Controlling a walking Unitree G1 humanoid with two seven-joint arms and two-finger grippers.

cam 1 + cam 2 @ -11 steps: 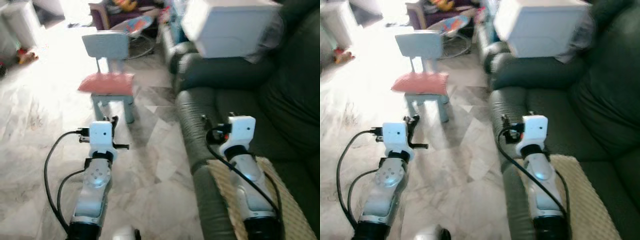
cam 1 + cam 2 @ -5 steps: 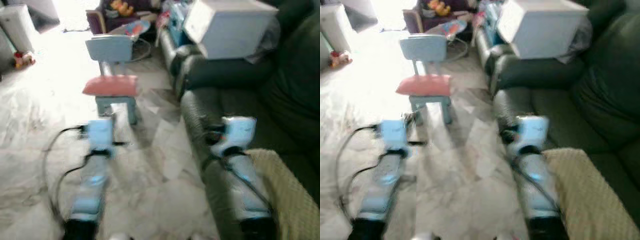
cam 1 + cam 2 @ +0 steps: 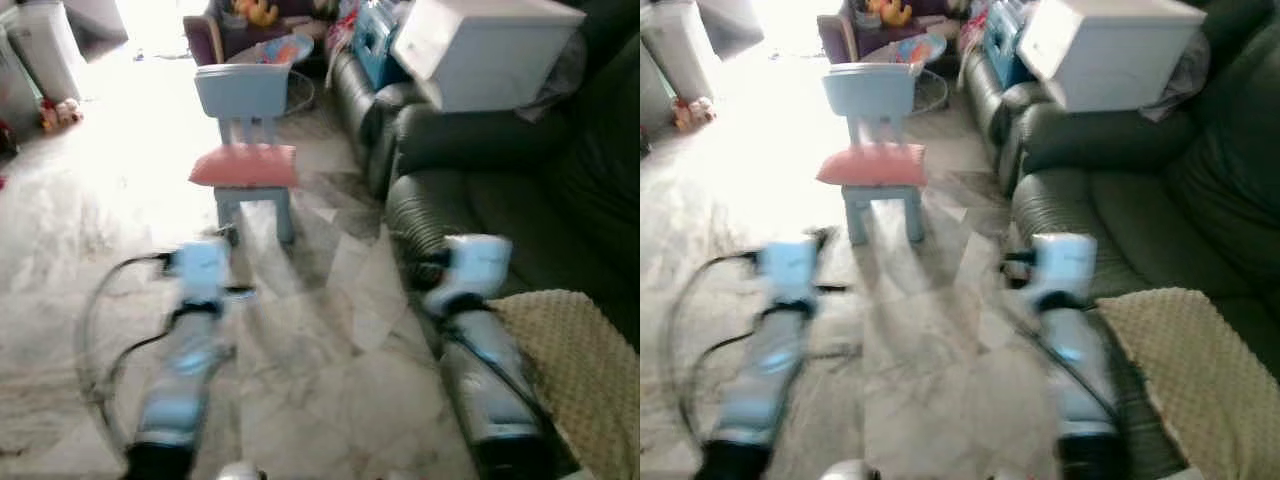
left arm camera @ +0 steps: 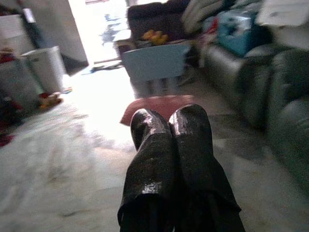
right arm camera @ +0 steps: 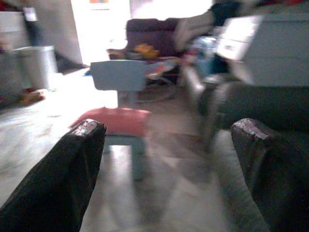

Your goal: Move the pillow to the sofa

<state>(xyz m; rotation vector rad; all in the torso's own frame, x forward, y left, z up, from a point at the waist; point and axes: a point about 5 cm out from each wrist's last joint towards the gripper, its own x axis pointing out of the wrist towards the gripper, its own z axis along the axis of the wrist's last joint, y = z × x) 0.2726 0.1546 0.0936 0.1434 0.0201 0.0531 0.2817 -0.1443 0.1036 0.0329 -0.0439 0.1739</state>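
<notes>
A pink pillow (image 3: 245,165) lies flat on the seat of a small pale blue chair (image 3: 240,90) standing on the marble floor ahead. The dark green sofa (image 3: 520,210) runs along my right side. My left gripper (image 4: 170,121) is shut with nothing in it, held high above the floor and pointing at the pillow (image 4: 157,104), well short of it. My right gripper (image 5: 169,130) is open and empty, held beside the sofa's arm. The pillow (image 5: 116,121) and chair show between its fingers, some way off.
A white box (image 3: 480,45) rests on the sofa's far end, with a blue container (image 3: 375,30) behind it. A beige knobbly cushion (image 3: 570,360) lies on the near seat. A white bin (image 3: 45,45) stands far left. Toys and a dark armchair (image 4: 149,12) lie beyond the chair.
The whole picture has shifted right and blurred, so the camera has moved. Both arms have moved along with it; the chair and pillow look slightly nearer.
</notes>
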